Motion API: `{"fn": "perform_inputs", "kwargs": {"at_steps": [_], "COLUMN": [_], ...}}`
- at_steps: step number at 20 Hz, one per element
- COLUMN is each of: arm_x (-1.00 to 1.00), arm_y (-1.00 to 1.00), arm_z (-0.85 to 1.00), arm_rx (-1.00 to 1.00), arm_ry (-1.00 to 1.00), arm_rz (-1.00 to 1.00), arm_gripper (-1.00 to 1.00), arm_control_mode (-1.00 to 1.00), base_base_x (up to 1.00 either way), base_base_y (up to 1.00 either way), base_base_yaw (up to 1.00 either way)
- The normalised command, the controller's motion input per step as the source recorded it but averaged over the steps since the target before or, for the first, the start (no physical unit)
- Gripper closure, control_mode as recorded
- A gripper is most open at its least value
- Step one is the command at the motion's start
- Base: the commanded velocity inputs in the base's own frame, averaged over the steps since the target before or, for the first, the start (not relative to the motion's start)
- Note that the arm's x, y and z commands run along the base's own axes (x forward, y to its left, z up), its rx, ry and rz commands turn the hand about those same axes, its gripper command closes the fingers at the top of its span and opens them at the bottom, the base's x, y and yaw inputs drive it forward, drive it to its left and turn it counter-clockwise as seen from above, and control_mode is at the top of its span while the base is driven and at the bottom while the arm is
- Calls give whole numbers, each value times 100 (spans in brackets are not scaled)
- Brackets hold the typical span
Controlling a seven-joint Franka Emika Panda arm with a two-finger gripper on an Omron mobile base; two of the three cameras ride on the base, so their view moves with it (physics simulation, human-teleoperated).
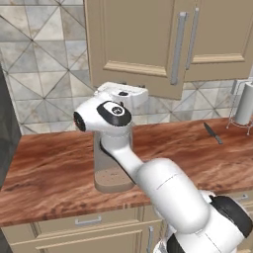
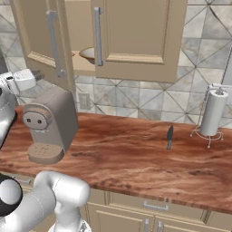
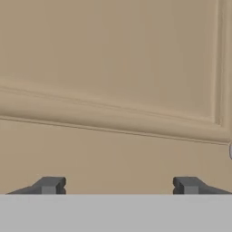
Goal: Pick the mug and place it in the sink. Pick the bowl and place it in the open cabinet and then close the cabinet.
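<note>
Beige-tan wood makes up the panelled wall cabinet (image 2: 131,36), which hangs above the reddish-brown wood-grain counter (image 2: 131,149). In the right base view its left door (image 2: 45,41) stands swung partly outward, and its long vertical silver bar handle (image 2: 53,43) faces the room. Through the gap between the doors, the shallow off-white bowl (image 2: 89,55) rests on the inner shelf, partly hidden behind the right door's bar handle (image 2: 97,36).

The white arm's two-finger gripper (image 3: 118,185) faces the moulded panel of a cabinet door (image 3: 113,81) at close range. Its two dark fingertips (image 3: 49,185) stand wide apart, with nothing between them. In the left base view the white hand (image 1: 121,94) sits just below the lower edge of the cabinet doors.

On the counter, a grey-brown coffee machine (image 2: 50,122) stands below the open door. A dark-handled knife (image 2: 169,137) lies flat further right, and a white paper towel roll on a wire stand (image 2: 212,113) is upright near the tiled wall.
</note>
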Motion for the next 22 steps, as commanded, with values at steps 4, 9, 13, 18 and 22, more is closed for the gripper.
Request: {"fn": "perform_inputs", "kwargs": {"at_steps": [4,9,13,18,22], "arm_x": [39,45,72,100,100], "arm_y": [-89,-86,-84,-69,-67], "arm_z": [14,2,-31,-65,-63], "arm_rx": [19,20,14,8,8], "arm_ry": [17,12,7,3,0], "arm_rz": [7,16,26,33,35], "arm_gripper": [-100,-100,-100,-100,-100], "arm_control_mode": [-100,-100,-100,-100,-100], "base_base_x": [0,0,0,0,0], "base_base_y": [0,0,0,0,0], "base_base_yaw": [0,0,0,0,0]}}
